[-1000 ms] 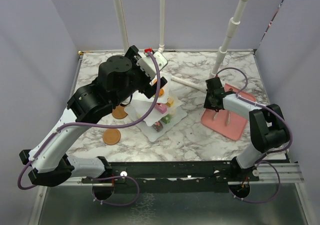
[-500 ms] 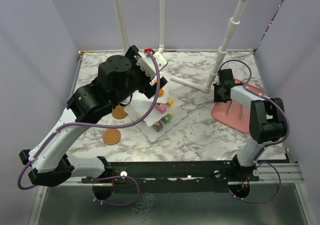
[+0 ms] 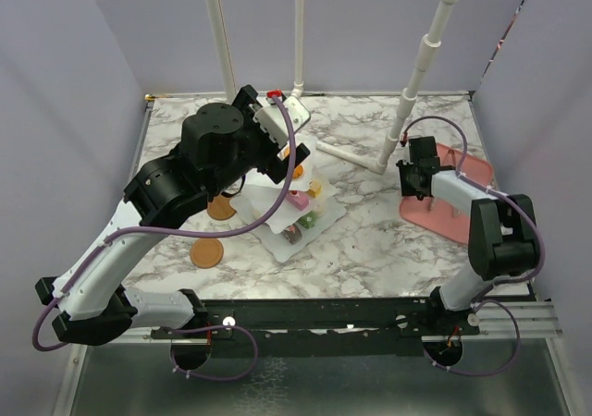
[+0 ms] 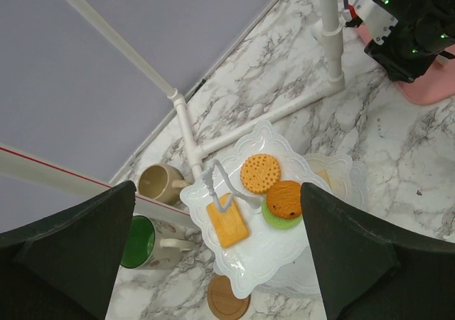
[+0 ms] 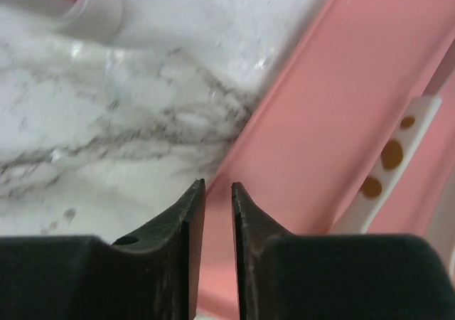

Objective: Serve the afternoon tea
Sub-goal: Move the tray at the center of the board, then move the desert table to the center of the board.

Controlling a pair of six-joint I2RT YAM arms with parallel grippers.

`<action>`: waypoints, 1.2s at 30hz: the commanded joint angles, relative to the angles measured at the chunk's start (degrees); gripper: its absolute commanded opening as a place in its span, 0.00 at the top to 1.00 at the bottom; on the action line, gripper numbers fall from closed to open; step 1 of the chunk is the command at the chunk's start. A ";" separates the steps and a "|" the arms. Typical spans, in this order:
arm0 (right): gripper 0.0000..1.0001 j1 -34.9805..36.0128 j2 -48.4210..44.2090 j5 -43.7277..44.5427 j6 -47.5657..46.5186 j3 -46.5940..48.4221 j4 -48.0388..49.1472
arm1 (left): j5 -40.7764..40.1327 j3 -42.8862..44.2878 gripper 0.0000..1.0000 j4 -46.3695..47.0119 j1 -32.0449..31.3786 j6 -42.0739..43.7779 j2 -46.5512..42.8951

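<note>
The white tiered stand (image 4: pixel 281 252) stands mid-table, its top plate bearing a rectangular yellow biscuit (image 4: pixel 227 224), a round orange one (image 4: pixel 259 173) and a brown cookie (image 4: pixel 284 198) on a green disc. Small pastries (image 3: pixel 302 211) lie on its lower plate. Left of it are a green-lined mug (image 4: pixel 138 242), a beige mug (image 4: pixel 160 183) and a brown coaster (image 4: pixel 229 300). My left gripper (image 4: pixel 217 213) hangs wide open high above the stand, holding nothing. My right gripper (image 5: pixel 216 186) sits low at the pink tray's (image 5: pixel 334 99) left rim, jaws a narrow gap apart astride that rim.
Two coasters (image 3: pixel 206 252) lie left of the stand in the top view. A white pipe frame (image 3: pixel 356 154) crosses the back of the table with upright posts. A white piece with brown dots (image 5: pixel 389 165) lies on the pink tray (image 3: pixel 460 205) near the right wall.
The right gripper has moved right and farther back, the pink tray sliding along with it. Its jaws, shut before, now stand slightly apart. The left arm has not moved.
</note>
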 commanded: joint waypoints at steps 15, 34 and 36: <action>0.00 19.56 -44.55 -6.82 12.04 -4.88 -0.88 | -5.29 0.60 0.01 2.03 2.01 -5.32 2.65; 0.10 41.42 -14.10 -12.21 -0.20 25.30 9.84 | -6.27 1.23 0.01 1.63 9.05 -3.28 -2.97; 0.14 41.41 -13.44 -14.32 -0.37 25.02 10.70 | -6.24 0.84 0.01 1.65 9.21 -2.05 -3.34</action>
